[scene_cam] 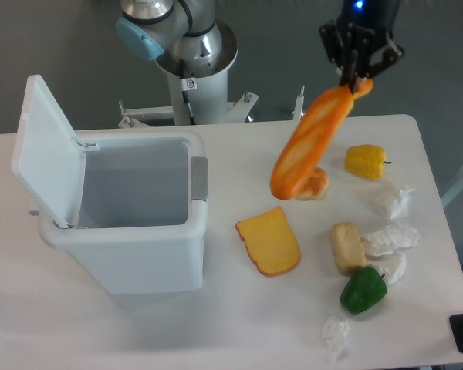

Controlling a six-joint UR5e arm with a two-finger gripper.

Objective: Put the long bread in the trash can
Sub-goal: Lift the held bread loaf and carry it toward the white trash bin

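The trash can (pixel 131 223) is seen at the left of the surface (pixel 239 324) with its lid raised. Right of it, the long bread (pixel 309 146) is held tilted in the air, its upper end clamped by the fingers (pixel 358 79).

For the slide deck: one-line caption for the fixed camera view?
Gripper holds the long bread by one end above the table, trash can lid open.
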